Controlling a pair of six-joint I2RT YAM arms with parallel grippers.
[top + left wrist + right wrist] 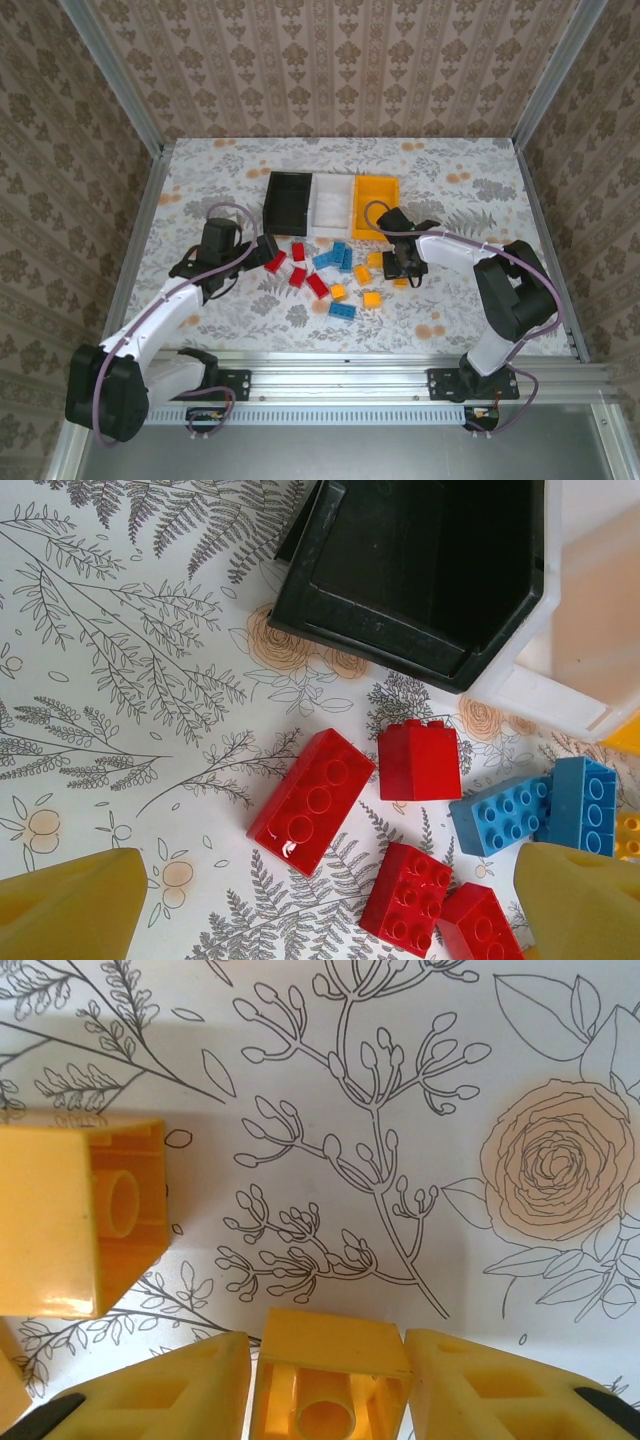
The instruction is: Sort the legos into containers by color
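Three bins stand in a row at the far middle of the worktop (200,190), their walls touching: the black bin (287,200) on the left, the white bin (332,203) in the middle, the orange-yellow bin (377,200) on the right. Just in front of them the legos (317,285) lie scattered, reds to the left, blues in the middle, orange-yellow ones to the right. My left hand (268,248) hangs low at the left edge of the scatter, near the black bin's near corner, open and holding nothing. In its wrist view its two yellow fingertips (70,905) stand wide apart at the bottom corners. Between and beyond them lie a long red brick (310,800), a tipped red brick (420,760) on its side, and two more red bricks (405,895) touching each other. Two blue bricks (500,815) lie touching one another just to the right, below the white bin's corner. My right hand (403,268) is down among the orange-yellow pieces, just in front of the orange-yellow bin, and is part open around an orange-yellow brick (325,1385). Both fingers (170,1390) stand at its sides, and its hollow underside faces the wrist camera. I cannot tell whether that brick rests on the worktop or is lifted off it. A second orange-yellow brick (80,1220) lies on its side just beside it, clear of the fingers.
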